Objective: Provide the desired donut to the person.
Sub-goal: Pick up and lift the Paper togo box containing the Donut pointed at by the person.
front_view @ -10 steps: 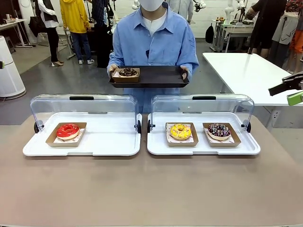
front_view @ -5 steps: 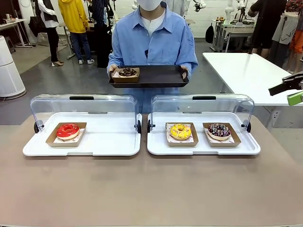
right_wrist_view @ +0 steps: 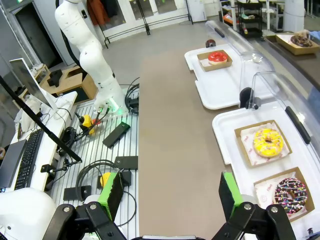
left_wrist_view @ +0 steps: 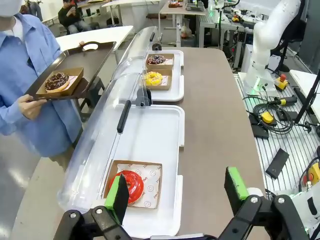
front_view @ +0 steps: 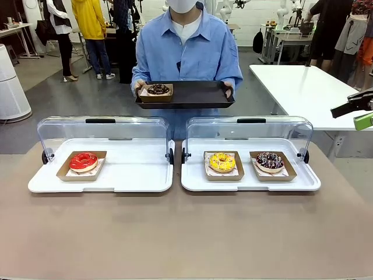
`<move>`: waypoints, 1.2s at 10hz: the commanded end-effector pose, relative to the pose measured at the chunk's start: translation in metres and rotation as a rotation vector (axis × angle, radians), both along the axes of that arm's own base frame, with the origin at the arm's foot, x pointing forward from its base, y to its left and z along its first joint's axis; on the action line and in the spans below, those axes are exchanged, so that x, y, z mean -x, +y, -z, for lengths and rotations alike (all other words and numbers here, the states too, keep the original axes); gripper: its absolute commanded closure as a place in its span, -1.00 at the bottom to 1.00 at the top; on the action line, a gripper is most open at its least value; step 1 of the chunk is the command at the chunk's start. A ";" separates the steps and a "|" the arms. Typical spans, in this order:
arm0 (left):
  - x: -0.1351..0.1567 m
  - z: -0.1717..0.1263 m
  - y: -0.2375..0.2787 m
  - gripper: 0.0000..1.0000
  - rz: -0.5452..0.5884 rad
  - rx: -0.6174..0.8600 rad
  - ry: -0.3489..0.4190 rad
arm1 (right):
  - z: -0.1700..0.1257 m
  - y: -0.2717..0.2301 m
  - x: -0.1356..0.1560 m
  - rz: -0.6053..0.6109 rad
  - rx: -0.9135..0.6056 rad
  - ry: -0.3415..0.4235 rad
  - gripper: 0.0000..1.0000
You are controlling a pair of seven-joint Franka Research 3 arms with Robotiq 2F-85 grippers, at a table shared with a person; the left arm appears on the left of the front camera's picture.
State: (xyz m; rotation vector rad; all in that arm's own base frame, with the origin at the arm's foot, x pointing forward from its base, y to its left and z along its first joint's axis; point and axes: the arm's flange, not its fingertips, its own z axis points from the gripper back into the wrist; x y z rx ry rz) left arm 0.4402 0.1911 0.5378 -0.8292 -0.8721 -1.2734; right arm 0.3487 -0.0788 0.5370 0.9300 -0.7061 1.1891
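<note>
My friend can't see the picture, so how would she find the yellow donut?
On the brown table, find the white tray on the robot's right, with a clear lid. It holds two donuts. The yellow donut lies nearer the table's middle; its neighbour is dark with coloured sprinkles.

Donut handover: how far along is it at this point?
Done: both display covers stand open, and a chocolate donut sits on the person's tray; who placed it is unclear. In hand: nothing; the left gripper and right gripper are open and empty. Left: picking from the red donut, yellow donut or sprinkled donut and delivering it.
</note>
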 end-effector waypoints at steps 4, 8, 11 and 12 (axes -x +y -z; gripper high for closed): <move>0.000 -0.002 0.001 -1.00 -0.004 0.014 -0.007 | 0.000 -0.001 0.000 -0.012 -0.011 -0.012 -1.00; 0.000 -0.002 0.001 -1.00 -0.004 0.014 -0.007 | 0.000 -0.001 0.000 -0.012 -0.011 -0.012 -1.00; 0.000 -0.002 0.001 -1.00 -0.004 0.014 -0.007 | 0.000 -0.001 0.000 -0.012 -0.011 -0.012 -1.00; 0.000 -0.002 0.001 -1.00 -0.004 0.014 -0.007 | 0.000 -0.001 0.000 -0.012 -0.011 -0.012 -1.00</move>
